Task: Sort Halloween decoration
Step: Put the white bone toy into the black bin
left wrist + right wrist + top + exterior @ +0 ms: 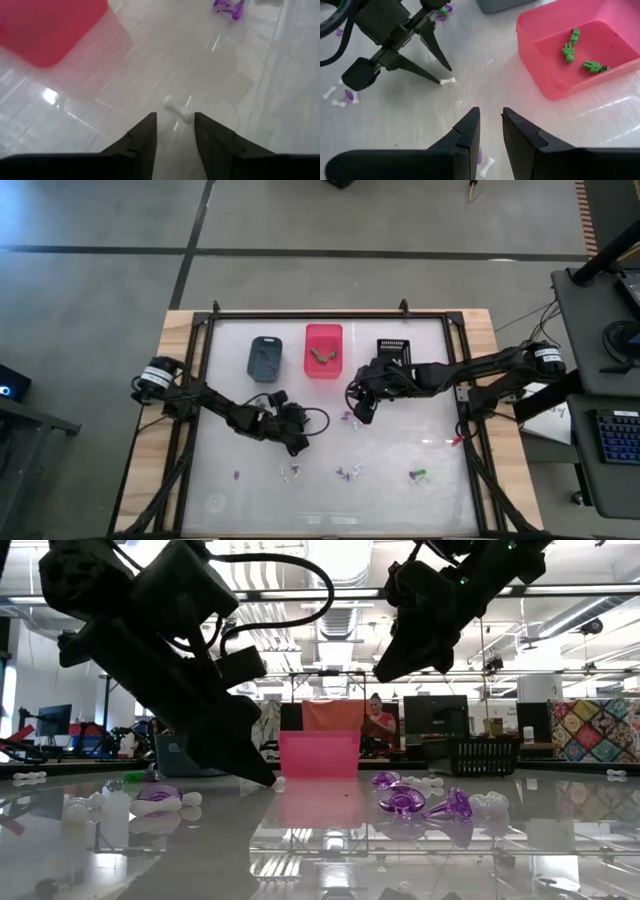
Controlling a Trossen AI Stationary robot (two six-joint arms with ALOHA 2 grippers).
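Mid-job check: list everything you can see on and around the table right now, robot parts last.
Blue-grey bin: one, table's far side, left of the pink bin.
Pink bin: one, far centre, holding three green trinkets.
Black bin: one, far side, right of the pink bin.
White bone trinket: one, on the table at the left tool's fingertips, not held.
Loose trinkets: several, purple, white and green, scattered across the table's near half.
Table: one, glossy white top, black frame.
Left tool: jaws apart, tips down at the bone.
Right tool: empty, raised near the pink bin.
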